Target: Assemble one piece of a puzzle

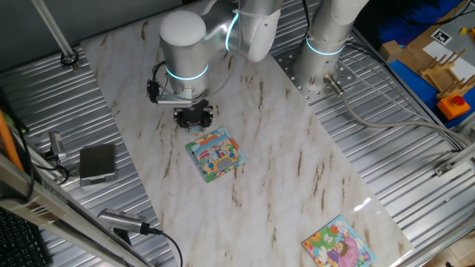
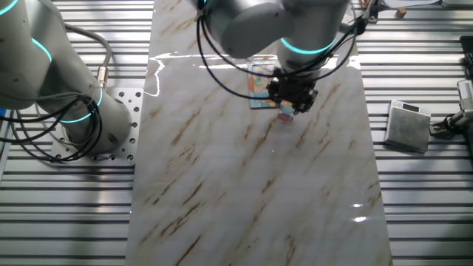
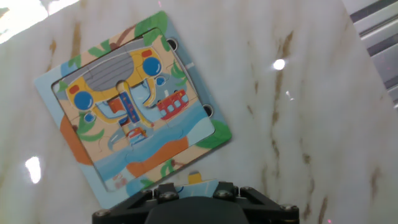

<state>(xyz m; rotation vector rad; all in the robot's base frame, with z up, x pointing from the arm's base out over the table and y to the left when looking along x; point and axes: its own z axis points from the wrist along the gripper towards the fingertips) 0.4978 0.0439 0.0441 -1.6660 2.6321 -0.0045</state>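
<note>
The puzzle (image 1: 216, 154) is a small square with a light-blue border and a yellow, orange, green and red scene. It lies flat on the marble tabletop (image 1: 282, 163). It also shows in the other fixed view (image 2: 258, 80) and in the hand view (image 3: 134, 99). My gripper (image 1: 194, 119) hangs just beyond the puzzle's far-left corner, also seen in the other fixed view (image 2: 290, 100). In the hand view my gripper (image 3: 193, 190) is shut on the piece (image 3: 198, 184), pale blue between the fingers. The piece shows pinkish-red below the fingers in the other fixed view (image 2: 286, 114).
A second puzzle (image 1: 338, 243) with a pink-purple figure lies near the table's front right corner. A grey box (image 1: 97, 163) sits on the ribbed metal left of the table. The arm's base (image 1: 326, 44) stands at the back.
</note>
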